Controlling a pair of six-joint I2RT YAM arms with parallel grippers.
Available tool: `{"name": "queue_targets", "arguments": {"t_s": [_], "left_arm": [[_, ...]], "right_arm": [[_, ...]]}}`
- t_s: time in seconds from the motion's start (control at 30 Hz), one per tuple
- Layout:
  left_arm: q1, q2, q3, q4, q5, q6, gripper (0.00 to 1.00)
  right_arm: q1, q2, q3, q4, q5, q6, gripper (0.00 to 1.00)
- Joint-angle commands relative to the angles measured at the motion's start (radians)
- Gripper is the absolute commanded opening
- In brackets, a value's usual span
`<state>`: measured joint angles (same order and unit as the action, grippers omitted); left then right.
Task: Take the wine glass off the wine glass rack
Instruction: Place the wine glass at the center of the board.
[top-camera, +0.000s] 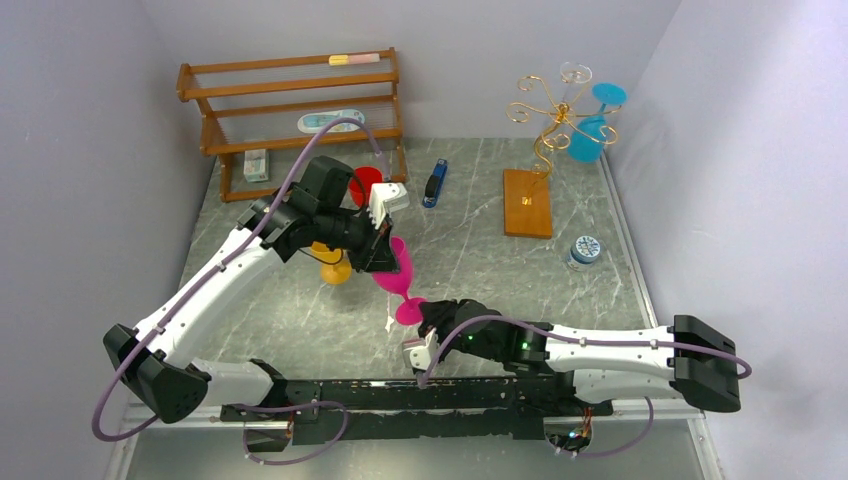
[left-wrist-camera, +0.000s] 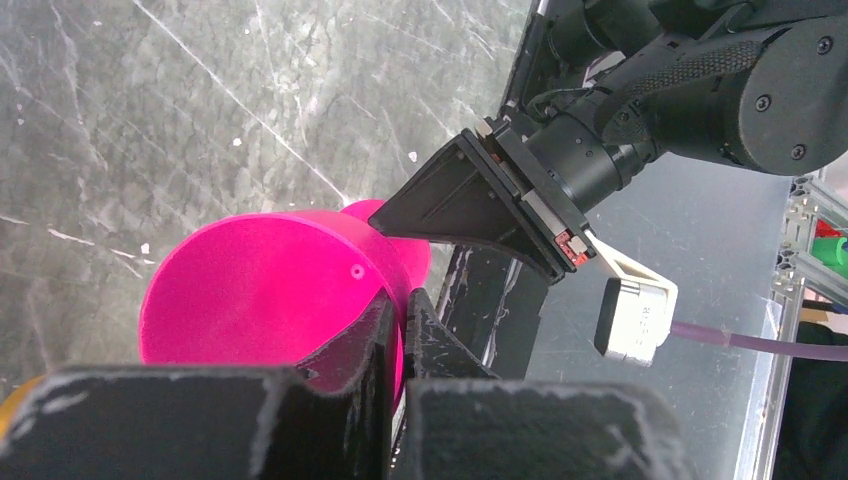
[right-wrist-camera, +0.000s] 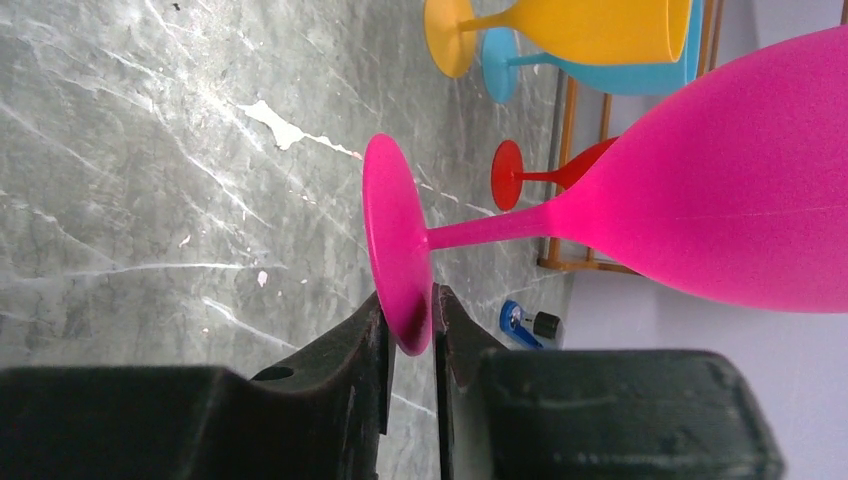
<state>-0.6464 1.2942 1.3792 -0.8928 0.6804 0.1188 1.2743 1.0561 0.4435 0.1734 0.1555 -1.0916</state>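
A: Where is the pink glass found?

B: It is seen off the wires, well to the left of the rack and nearer the arms. It is carried between the two grippers.

A: How is it gripped?

B: The wall of the bowl is pinched at the rim by the left gripper, whose jaws are closed on it. The edge of the foot is set between the fingers of the right gripper. Whether it is clamped there or only flanked cannot be told.

A: What is held by the rack?

B: A blue glass is hung bowl down on its right side. A clear glass is made out at its top.

A: And the shelf?

B: It is placed far to the left of the rack, against the back wall. A pale strip is kept on the top tier, a pale oval item on the middle one, and a small box on the lowest.

A: What else is noted?

B: A blue stapler is laid left of the rack. A round tin is set near its base, to the right and closer to the arms. A red glass and an orange glass are seen well left of the rack, partly hidden by the left arm.
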Motion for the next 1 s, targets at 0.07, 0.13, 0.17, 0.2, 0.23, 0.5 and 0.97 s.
{"name": "queue_targets", "arguments": {"t_s": [0.07,0.13,0.17,0.2,0.23,0.5,0.97], "left_arm": [[-0.007,-0.012,0.009,-0.015,-0.059,0.009,0.05],[-0.006,-0.020,0.007,-0.005,-0.064,0.003,0.05],[-0.007,-0.024,0.006,-0.002,-0.069,0.001,0.05],[-0.006,-0.027,0.006,0.004,-0.076,-0.003,0.05],[-0.007,-0.028,0.005,0.007,-0.087,-0.010,0.05],[-0.007,-0.051,-0.016,0.066,-0.135,-0.047,0.05],[-0.009,-0.124,-0.111,0.139,-0.295,-0.080,0.05]], "right_arm": [[0.000,-0.026,0.019,0.047,0.018,0.023,0.23],[-0.001,-0.028,0.020,0.050,0.018,0.028,0.25],[-0.001,-0.029,0.020,0.051,0.018,0.030,0.27],[0.000,-0.031,0.019,0.053,0.018,0.031,0.29],[0.000,-0.034,0.019,0.055,0.018,0.034,0.31],[0.000,-0.073,0.023,0.094,0.022,0.112,0.40],[0.000,-0.147,0.072,0.001,0.053,0.377,0.47]]}}
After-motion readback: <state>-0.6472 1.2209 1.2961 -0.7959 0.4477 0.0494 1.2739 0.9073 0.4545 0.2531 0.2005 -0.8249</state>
